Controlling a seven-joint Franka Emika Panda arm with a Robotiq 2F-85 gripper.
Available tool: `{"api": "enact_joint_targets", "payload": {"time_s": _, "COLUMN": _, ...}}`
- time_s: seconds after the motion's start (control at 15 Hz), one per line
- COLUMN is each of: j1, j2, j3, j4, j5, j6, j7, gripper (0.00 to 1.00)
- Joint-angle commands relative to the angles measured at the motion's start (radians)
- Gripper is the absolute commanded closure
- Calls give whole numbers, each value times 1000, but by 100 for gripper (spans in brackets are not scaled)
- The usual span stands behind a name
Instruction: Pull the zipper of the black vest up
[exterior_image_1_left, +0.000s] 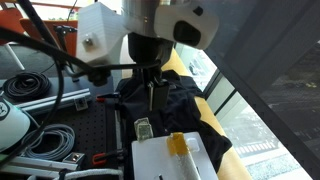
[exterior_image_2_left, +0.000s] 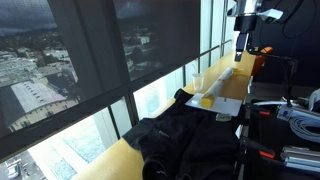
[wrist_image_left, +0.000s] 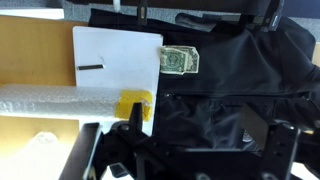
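Observation:
The black vest (wrist_image_left: 235, 70) lies rumpled on the table, seen in both exterior views (exterior_image_1_left: 175, 105) (exterior_image_2_left: 190, 140). In the wrist view a thin straight line (wrist_image_left: 230, 97) runs across its fabric; I cannot make out the zipper pull. My gripper (wrist_image_left: 195, 125) hangs open above the vest, its fingers (wrist_image_left: 135, 118) spread wide with nothing between them. It points straight down over the garment in an exterior view (exterior_image_1_left: 152, 95) and hangs well above the table at the far end in an exterior view (exterior_image_2_left: 241, 50).
A white sheet (wrist_image_left: 115, 55) lies beside the vest, with a dollar bill (wrist_image_left: 178, 60) at its edge and a yellow piece (wrist_image_left: 135, 105) on its corner. A white roll (wrist_image_left: 60, 100) lies across it. Coiled cables (exterior_image_1_left: 35, 85) crowd the table; windows (exterior_image_2_left: 160, 95) run alongside.

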Motion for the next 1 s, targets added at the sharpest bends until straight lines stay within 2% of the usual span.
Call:
{"api": "enact_joint_targets", "payload": {"time_s": 0.0, "j1": 32, "j2": 159, "j3": 56, "j4": 56, "j5": 44, "j6": 130, "j7": 31, "gripper": 0}}
{"api": "enact_joint_targets", "payload": {"time_s": 0.4, "j1": 35, "j2": 385, "j3": 111, "j4": 130, "j5": 134, "j6": 375, "j7": 23, "gripper": 0}}
{"api": "enact_joint_targets", "payload": {"time_s": 0.93, "j1": -32, "j2": 599, "j3": 219, "j4": 202, "j5": 225, "j6": 531, "j7": 12, "gripper": 0}}
